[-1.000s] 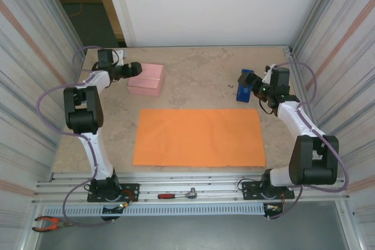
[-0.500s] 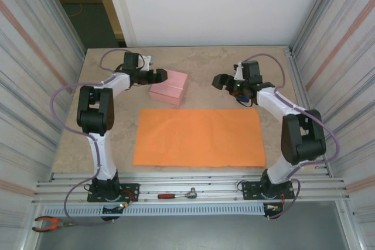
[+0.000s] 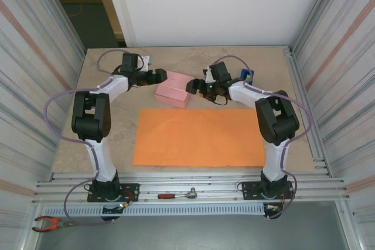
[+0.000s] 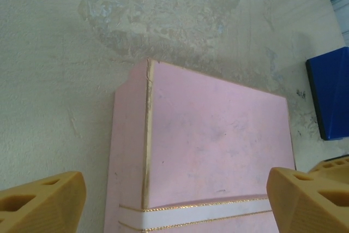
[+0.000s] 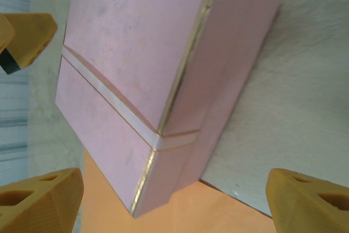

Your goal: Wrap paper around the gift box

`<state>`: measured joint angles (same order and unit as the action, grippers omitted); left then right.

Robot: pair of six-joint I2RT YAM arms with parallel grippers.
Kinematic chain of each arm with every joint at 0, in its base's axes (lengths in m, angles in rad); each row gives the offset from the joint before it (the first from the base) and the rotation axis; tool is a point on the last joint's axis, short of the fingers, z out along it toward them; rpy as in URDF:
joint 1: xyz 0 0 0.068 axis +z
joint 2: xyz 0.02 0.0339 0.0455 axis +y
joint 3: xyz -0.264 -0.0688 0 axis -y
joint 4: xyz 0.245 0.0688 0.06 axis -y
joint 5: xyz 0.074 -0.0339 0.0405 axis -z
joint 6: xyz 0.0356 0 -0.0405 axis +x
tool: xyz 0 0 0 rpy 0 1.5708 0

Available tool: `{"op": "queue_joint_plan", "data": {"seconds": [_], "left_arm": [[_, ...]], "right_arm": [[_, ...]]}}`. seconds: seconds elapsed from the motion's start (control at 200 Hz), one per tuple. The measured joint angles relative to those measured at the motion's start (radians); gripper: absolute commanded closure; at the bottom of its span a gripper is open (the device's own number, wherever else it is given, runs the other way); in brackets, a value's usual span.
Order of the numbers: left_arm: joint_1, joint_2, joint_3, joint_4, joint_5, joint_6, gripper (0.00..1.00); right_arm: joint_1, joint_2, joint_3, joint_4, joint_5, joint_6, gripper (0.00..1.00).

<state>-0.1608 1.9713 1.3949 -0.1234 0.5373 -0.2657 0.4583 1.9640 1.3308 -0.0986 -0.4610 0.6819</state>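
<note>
The pale pink gift box with a white, gold-edged band lies on the table just behind the far edge of the orange paper. My left gripper is at the box's left end, open. In the left wrist view its fingers stand on either side of the box, with a strip of table showing at the left finger. My right gripper is at the box's right end, also open. In the right wrist view the box's corner sits between wide fingers, over the paper's edge.
The blue tape dispenser stands behind the right arm, and its side is in the left wrist view too. Striped walls close in both sides. A ratchet tool lies on the front rail and pliers at the lower left.
The box has slid right and toward the paper along with my left gripper. My right arm has swung left from the tape dispenser to the box's right end.
</note>
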Motion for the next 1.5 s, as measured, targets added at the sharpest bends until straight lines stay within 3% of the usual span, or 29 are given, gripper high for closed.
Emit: {"op": "queue_joint_plan", "data": {"seconds": [0.271, 0.541, 0.671, 0.837, 1.167, 1.498], "left_arm": [[-0.005, 0.002, -0.018, -0.016, 0.066, 0.017, 0.2], [-0.005, 0.025, -0.014, -0.022, 0.084, 0.043, 0.39], [-0.007, 0.032, -0.005, -0.021, 0.088, 0.043, 0.4], [-0.029, 0.021, -0.008, -0.012, 0.068, 0.024, 0.4], [-0.133, -0.206, -0.181, 0.06, -0.024, -0.082, 0.39], [-0.346, -0.426, -0.368, 0.062, -0.246, -0.163, 0.37]], "right_arm": [[0.014, 0.135, 0.095, 0.048, -0.031, 0.086, 0.3], [0.008, 0.198, 0.163, 0.058, -0.065, 0.134, 0.52], [-0.005, 0.208, 0.191, 0.037, -0.068, 0.142, 0.59], [-0.012, 0.198, 0.193, 0.005, -0.069, 0.138, 0.6], [-0.013, -0.054, -0.009, -0.031, -0.035, 0.119, 0.6], [0.003, -0.349, -0.285, -0.064, 0.023, 0.112, 0.6]]}}
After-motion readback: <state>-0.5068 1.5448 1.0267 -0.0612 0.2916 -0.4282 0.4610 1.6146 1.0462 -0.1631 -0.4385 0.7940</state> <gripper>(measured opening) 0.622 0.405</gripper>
